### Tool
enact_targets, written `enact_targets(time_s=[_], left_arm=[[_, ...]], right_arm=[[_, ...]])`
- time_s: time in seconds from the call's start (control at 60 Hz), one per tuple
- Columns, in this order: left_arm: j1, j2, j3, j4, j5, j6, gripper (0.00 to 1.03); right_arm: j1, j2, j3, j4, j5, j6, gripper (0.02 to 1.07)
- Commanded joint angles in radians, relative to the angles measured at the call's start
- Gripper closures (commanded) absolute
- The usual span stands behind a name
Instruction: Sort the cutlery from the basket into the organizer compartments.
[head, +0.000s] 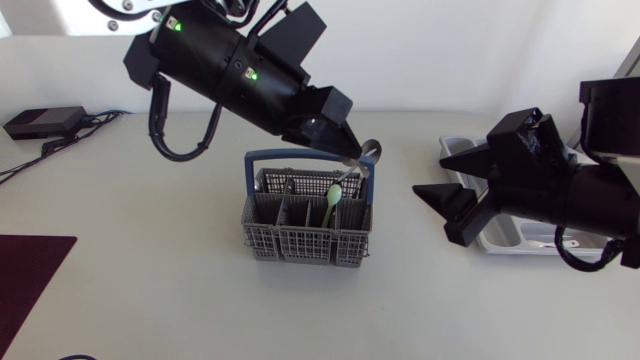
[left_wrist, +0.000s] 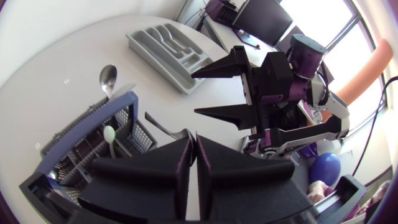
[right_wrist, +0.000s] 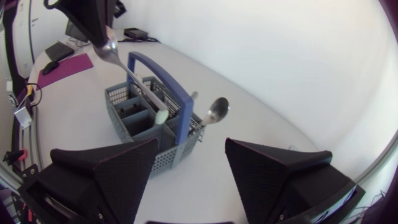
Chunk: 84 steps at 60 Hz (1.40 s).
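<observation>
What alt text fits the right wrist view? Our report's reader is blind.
The left hand holds a spoon by its bowl, handle slanting down into a grey, blue-handled basket ahead of the open right hand. A second spoon leans at the basket's near end.

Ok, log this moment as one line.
left fingers: shut on spoon over basket | right fingers: open, beside basket | in basket: second spoon, green spoon | organizer: not yet reached

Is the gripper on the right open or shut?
Open: the right gripper has its fingers wide apart, nothing between them.
</observation>
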Motion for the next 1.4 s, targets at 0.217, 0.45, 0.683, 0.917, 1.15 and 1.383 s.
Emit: enact_targets(time_s=[0.217,0.45,0.683,0.917,1.15,1.383], left_arm=[[0.012,0.022,0.013,-0.165,0.138,0.021,1.0],[-0.002,0.026,-0.008,-0.251,0.192,0.073,1.0],[-0.039,0.017,-0.036,-0.255,0.204,0.07,1.0],[-0.068,0.009,-0.051,-0.255,0.207,0.063,1.0],[-0.073,0.008,-0.047,-0.255,0.211,0.057,1.0],[-0.08,0.005,-0.044,-0.255,0.222,0.049,1.0]], right_arm=[[0.109,-0.076,-0.037,-0.066,-0.187,-0.089,0.29],[0.208,-0.082,-0.077,-0.074,-0.242,-0.113,0.29],[0.261,-0.06,-0.093,-0.008,-0.237,-0.11,0.44],[0.287,-0.054,-0.103,0.023,-0.237,-0.11,0.64],[0.31,-0.062,-0.127,0.026,-0.239,-0.116,0.88],[0.312,-0.062,-0.133,0.026,-0.24,-0.118,1.01]])
